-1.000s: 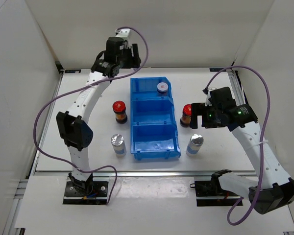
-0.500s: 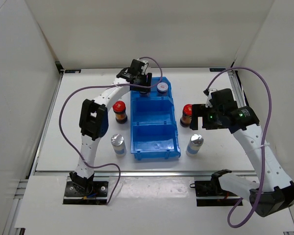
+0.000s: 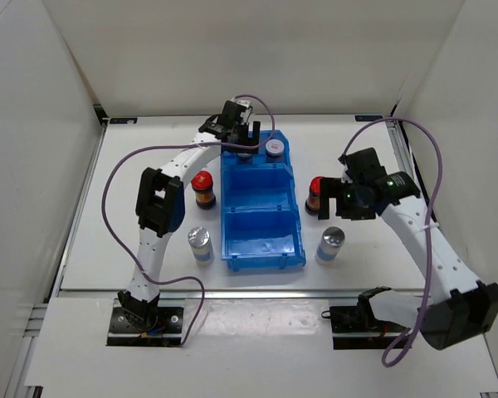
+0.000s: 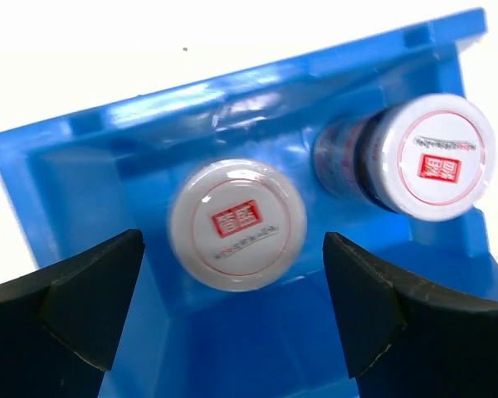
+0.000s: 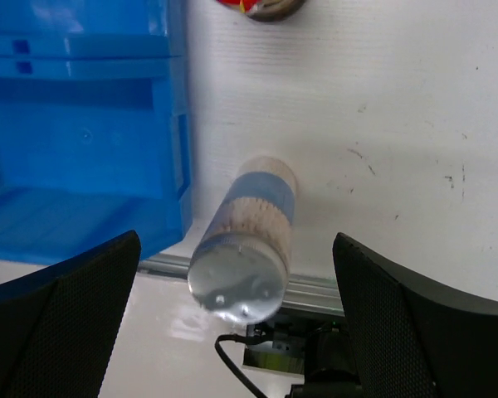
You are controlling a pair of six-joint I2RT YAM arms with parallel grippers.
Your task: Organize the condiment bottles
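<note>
Blue bin (image 3: pixel 261 240): its far compartment holds both white-lidded bottles (image 4: pixel 236 220); from above the left gripper (image 3: pixel 241 143) hides one, fingers wide astride it. Right gripper (image 5: pixel 236 240) gapes wide near a silver-capped bottle (image 5: pixel 253 211) beside the bin. We see the red-capped jar (image 5: pixel 261 7) cut off.

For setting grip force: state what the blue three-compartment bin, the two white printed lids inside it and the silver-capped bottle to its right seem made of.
Blue three-compartment bin: probably moulded plastic, glossy, soft highlights on its walls. White printed lids: smooth, semi-gloss, plastic or coated metal; cannot tell. Silver-capped bottle: cap reflects like polished metal or metallised plastic; banded label looks matte, paper-like.
</note>
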